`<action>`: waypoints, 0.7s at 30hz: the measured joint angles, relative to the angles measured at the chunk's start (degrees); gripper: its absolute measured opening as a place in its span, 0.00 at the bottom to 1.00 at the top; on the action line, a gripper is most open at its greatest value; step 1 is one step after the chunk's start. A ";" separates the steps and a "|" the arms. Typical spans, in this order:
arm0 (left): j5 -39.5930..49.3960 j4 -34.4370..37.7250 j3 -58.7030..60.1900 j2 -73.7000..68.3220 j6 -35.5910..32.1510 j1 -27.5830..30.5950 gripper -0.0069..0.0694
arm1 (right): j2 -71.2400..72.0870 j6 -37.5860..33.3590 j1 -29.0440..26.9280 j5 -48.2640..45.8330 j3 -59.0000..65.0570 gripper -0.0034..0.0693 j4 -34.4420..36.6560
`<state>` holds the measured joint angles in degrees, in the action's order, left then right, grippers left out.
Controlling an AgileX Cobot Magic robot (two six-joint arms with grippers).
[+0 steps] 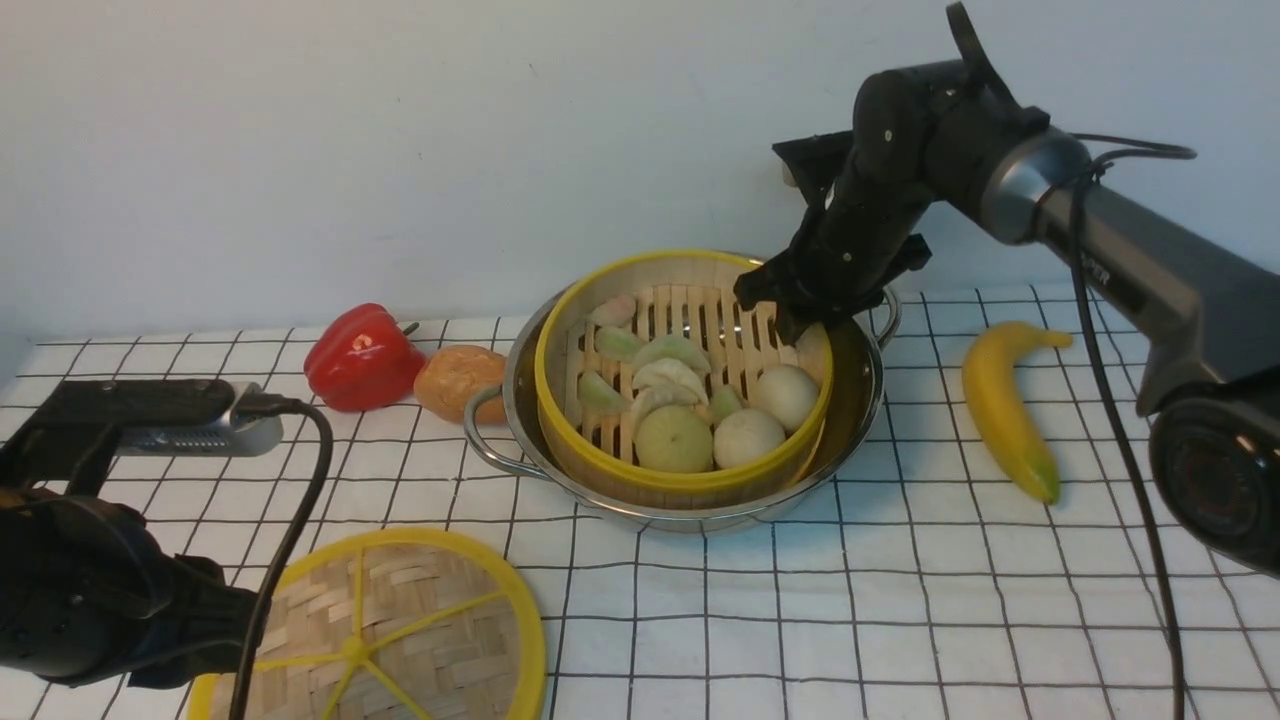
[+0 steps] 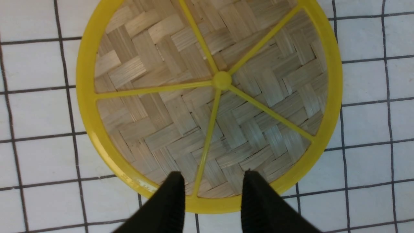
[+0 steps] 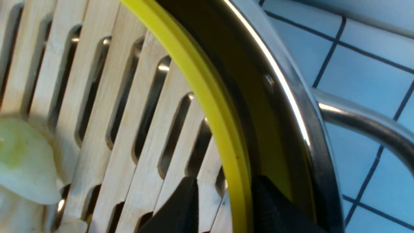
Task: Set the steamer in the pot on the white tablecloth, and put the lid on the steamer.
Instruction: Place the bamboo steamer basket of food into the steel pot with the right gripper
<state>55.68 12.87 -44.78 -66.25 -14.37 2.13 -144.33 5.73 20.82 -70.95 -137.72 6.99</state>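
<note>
The steamer (image 1: 690, 478), a bamboo basket with a yellow rim, sits inside the shiny pot (image 1: 862, 400) on the white tablecloth (image 1: 900, 600). It holds dumplings and round buns. My right gripper (image 1: 790, 312) is at its far right rim, open. In the right wrist view one finger is inside over the slats and the other between the steamer (image 3: 223, 106) and the pot (image 3: 291, 97), with my right gripper (image 3: 226, 197) astride the yellow rim. The lid (image 1: 430, 620) lies flat at the front left. My left gripper (image 2: 212, 181) hovers open over the near edge of the lid (image 2: 181, 123), a spoke between its fingers.
A red bell pepper (image 1: 360, 355) and a brown bread roll (image 1: 457, 380) lie left of the pot. A yellow banana (image 1: 1005, 405) lies to its right. A plain wall closes the back of the table.
</note>
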 joint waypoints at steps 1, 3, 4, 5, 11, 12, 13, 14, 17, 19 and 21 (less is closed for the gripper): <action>0.00 0.00 0.00 0.00 0.00 0.00 0.41 | 0.00 0.25 -0.32 0.11 0.00 0.38 0.20; 0.00 0.00 0.00 0.00 0.00 0.00 0.41 | 0.17 0.68 -0.76 0.12 0.00 0.38 0.25; 0.00 0.00 0.00 0.00 0.00 0.00 0.41 | 0.31 0.90 -0.96 0.12 0.00 0.38 0.25; 0.00 0.00 0.00 0.00 0.00 0.00 0.41 | 0.60 1.30 -1.57 0.12 0.00 0.38 0.60; 0.00 0.00 0.00 0.00 0.00 0.00 0.41 | 0.95 1.81 -2.04 0.03 0.00 0.31 1.50; 0.00 0.00 0.00 0.00 0.00 0.00 0.41 | 0.95 1.61 -2.04 0.03 0.00 0.31 1.87; 0.00 0.00 0.00 0.00 0.00 0.00 0.41 | 0.95 1.47 -2.04 0.03 0.00 0.31 2.13; 0.00 0.05 0.00 0.00 0.00 0.00 0.41 | 0.95 1.34 -2.10 0.09 0.00 0.31 2.64; 0.00 0.05 0.00 0.00 0.00 0.00 0.41 | 0.99 0.49 -2.22 0.13 0.00 0.33 3.53; 0.00 0.05 0.00 0.00 0.00 0.00 0.41 | 1.06 0.04 -2.22 0.13 0.00 0.34 3.66; 0.00 0.05 0.00 0.00 0.00 0.00 0.41 | 1.45 -0.11 -2.24 0.13 0.00 0.38 3.82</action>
<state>55.68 12.93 -44.78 -66.25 -14.37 2.13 -142.88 5.62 18.58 -70.82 -137.72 10.82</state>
